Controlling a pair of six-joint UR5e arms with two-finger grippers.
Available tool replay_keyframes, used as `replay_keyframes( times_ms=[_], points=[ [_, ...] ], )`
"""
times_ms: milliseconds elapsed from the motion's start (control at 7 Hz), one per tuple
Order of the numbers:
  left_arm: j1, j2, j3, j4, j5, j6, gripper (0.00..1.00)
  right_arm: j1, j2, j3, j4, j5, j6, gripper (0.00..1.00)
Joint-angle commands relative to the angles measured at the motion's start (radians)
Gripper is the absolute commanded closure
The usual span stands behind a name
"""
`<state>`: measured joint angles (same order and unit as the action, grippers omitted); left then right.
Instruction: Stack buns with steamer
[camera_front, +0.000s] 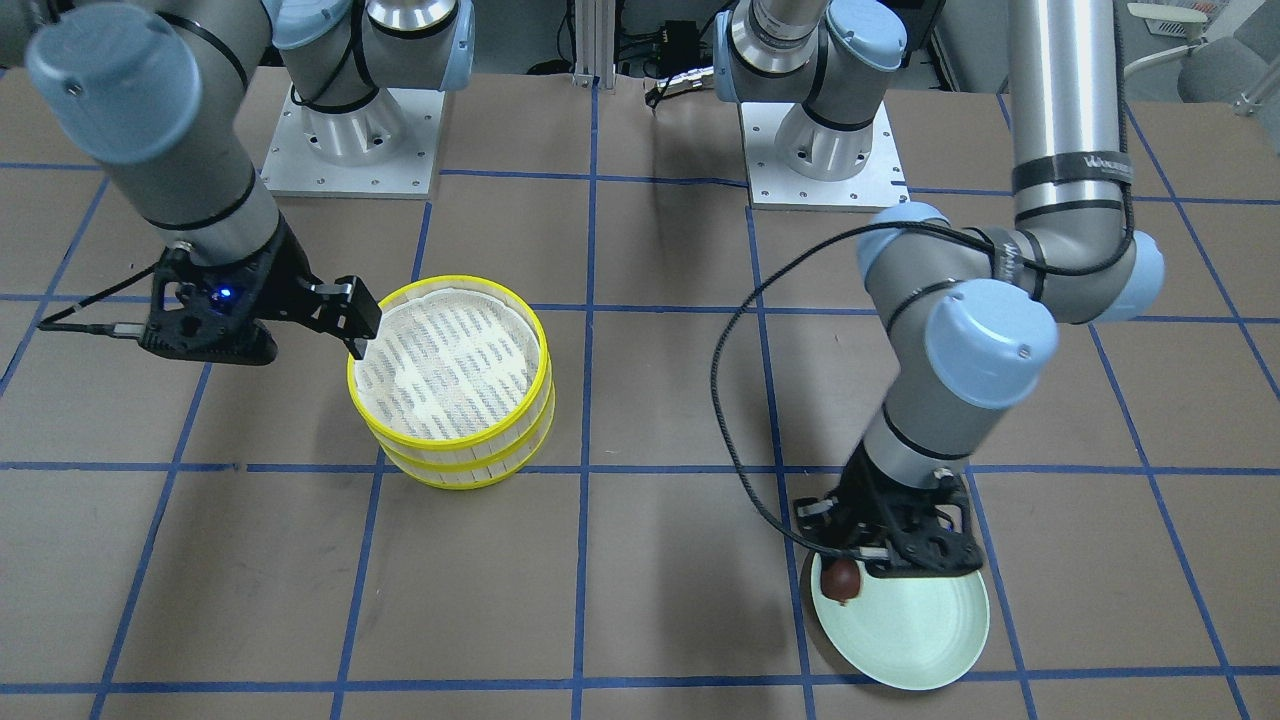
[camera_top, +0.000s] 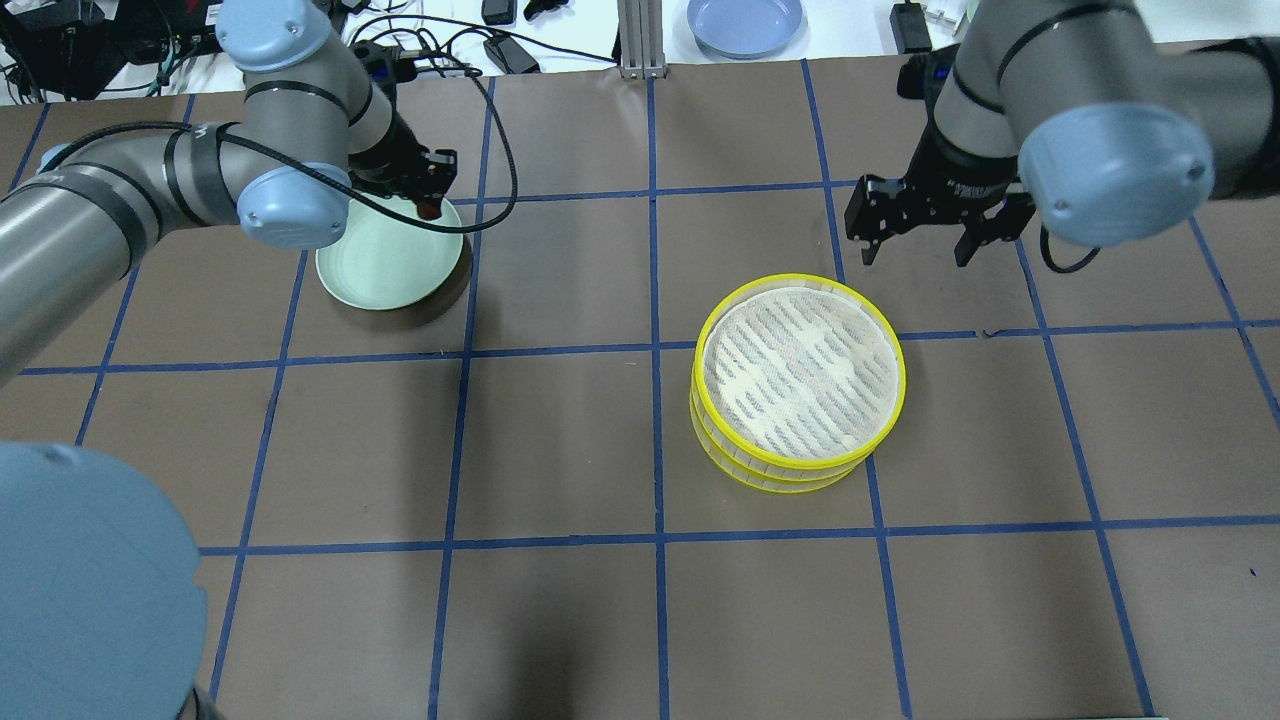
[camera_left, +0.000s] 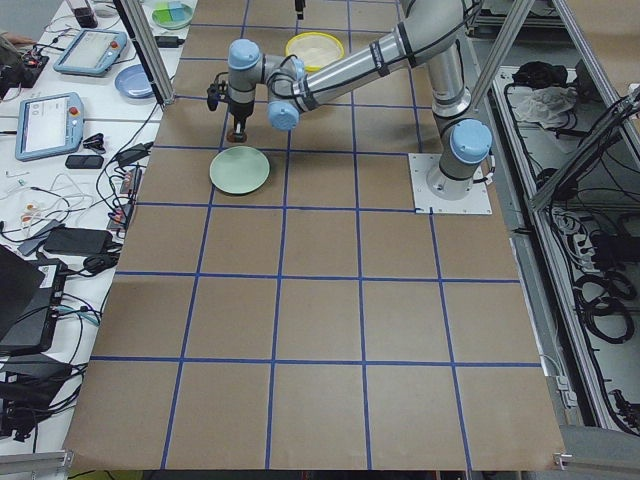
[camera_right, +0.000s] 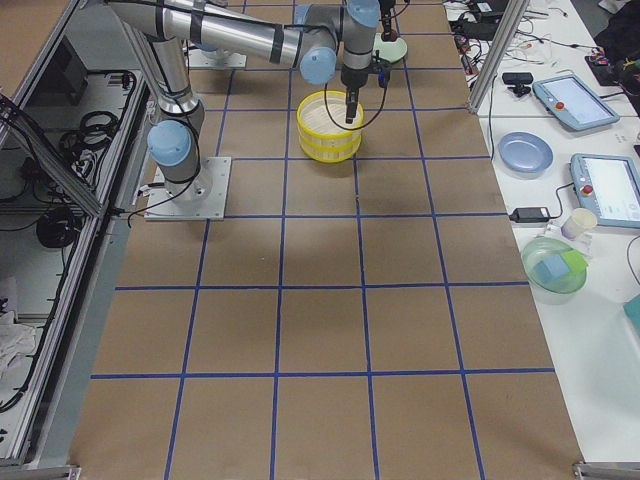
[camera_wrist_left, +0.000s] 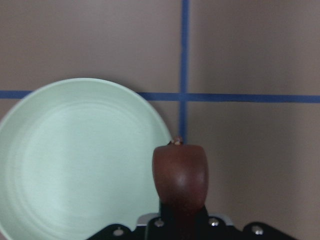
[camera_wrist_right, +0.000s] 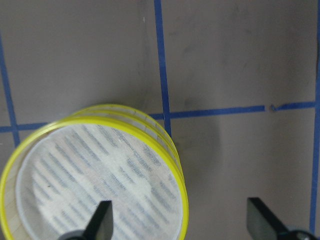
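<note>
My left gripper (camera_top: 428, 200) is shut on the dark reddish-brown bun (camera_wrist_left: 180, 175) and holds it over the rim of the pale green plate (camera_front: 915, 630); the bun also shows in the front view (camera_front: 843, 579). The two yellow-rimmed steamer tiers (camera_top: 798, 380) stand stacked one on the other, and the top tier's white slotted floor is bare. My right gripper (camera_top: 915, 248) is open and empty, just beyond the steamer's far right rim; its left finger hangs over the rim (camera_wrist_right: 95, 180). The cream-white bun is not in view.
The plate (camera_wrist_left: 75, 160) holds nothing else. A blue plate (camera_top: 745, 22) and cables lie past the table's far edge. Blue tape lines grid the brown table top. Both arm bases stand at the robot's side.
</note>
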<state>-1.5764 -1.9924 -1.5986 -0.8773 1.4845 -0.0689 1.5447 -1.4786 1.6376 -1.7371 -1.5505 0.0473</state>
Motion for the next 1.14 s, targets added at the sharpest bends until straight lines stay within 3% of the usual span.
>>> replay_keyframes(
  times_ms=[0, 143, 429, 714, 857, 1000],
  points=[
    [-0.21, 0.067, -0.007, -0.014, -0.092, -0.313, 1.0, 0.0, -0.037, -0.222, 0.198, 0.021, 0.008, 0.0],
    [-0.312, 0.079, -0.017, -0.015, -0.095, -0.416, 1.0, 0.002, -0.04, -0.275, 0.223, 0.014, 0.009, 0.0],
    [-0.448, 0.084, -0.04, -0.017, -0.185, -0.572, 1.0, 0.006, -0.08, -0.279, 0.263, 0.004, 0.009, 0.0],
    [-0.47, 0.083, -0.082, -0.019, -0.191, -0.568, 1.0, 0.014, -0.085, -0.246, 0.269, 0.006, 0.008, 0.0],
    [-0.47, 0.083, -0.095, -0.02, -0.179, -0.562, 0.82, 0.014, -0.086, -0.242, 0.271, 0.004, 0.003, 0.0],
    [-0.464, 0.083, -0.096, -0.037, -0.175, -0.554, 0.73, 0.015, -0.088, -0.24, 0.269, 0.003, 0.009, 0.0]
  ],
)
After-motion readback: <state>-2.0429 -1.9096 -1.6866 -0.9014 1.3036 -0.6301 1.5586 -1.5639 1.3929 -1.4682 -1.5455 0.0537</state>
